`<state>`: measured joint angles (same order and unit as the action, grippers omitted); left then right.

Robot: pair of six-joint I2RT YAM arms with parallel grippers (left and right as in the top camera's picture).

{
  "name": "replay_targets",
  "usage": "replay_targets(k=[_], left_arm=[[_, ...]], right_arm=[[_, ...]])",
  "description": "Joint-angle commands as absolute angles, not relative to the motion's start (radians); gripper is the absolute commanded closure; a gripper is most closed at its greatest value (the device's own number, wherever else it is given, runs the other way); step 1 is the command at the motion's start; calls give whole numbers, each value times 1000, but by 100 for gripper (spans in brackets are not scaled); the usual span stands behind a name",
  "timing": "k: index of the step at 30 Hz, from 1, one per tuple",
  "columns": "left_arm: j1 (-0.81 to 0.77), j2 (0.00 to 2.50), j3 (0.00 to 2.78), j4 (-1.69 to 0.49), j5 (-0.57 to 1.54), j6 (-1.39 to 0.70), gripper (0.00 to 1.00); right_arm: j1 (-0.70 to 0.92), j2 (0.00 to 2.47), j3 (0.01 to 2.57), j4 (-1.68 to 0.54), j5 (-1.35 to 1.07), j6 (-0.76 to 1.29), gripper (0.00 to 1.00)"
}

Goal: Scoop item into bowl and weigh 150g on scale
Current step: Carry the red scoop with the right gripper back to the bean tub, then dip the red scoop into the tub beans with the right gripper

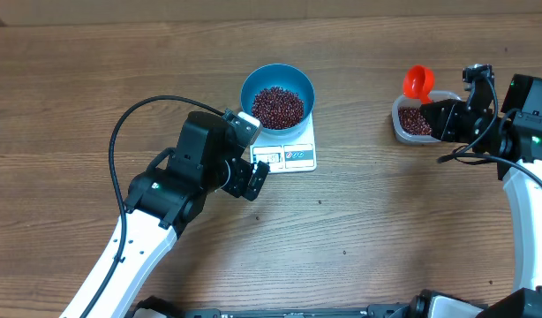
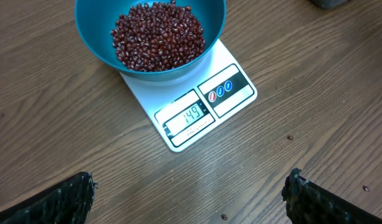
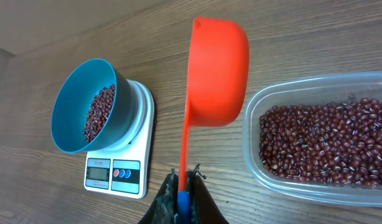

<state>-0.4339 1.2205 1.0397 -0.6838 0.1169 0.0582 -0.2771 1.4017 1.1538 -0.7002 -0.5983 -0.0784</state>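
Two grippers are in service, and only my right gripper carries a tool: its jaws are clamped on the handle end of the orange scoop. The handle runs straight out from the fingers, and the scoop's cup hangs just beside the near rim of the clear container, on the side facing the scale. The container holds a layer of red-brown beans and stands well apart from the weighing station. My left gripper is released, its jaws spread wide with nothing between them, and it hovers over the wooden table just in front of the scale. The scale lies flat, with its display panel and buttons along the edge nearest that gripper. The display reads 149. The blue bowl stands upright on the scale's platform, behind the display and overhanging the platform's sides. A heap of beans fills the bottom of the bowl, well below its rim.
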Motion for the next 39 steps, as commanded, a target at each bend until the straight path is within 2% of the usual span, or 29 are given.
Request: replay_targets(k=[1, 32, 39], left_arm=[[-432, 1225, 1040, -680, 124, 48, 0], [-432, 1225, 1040, -680, 124, 48, 0], [-432, 1225, 1040, -680, 124, 48, 0]], right_arm=[[-281, 1382, 1179, -698, -603, -75, 96], [-281, 1384, 1179, -712, -591, -75, 96], [-281, 1394, 1179, -749, -250, -75, 96]])
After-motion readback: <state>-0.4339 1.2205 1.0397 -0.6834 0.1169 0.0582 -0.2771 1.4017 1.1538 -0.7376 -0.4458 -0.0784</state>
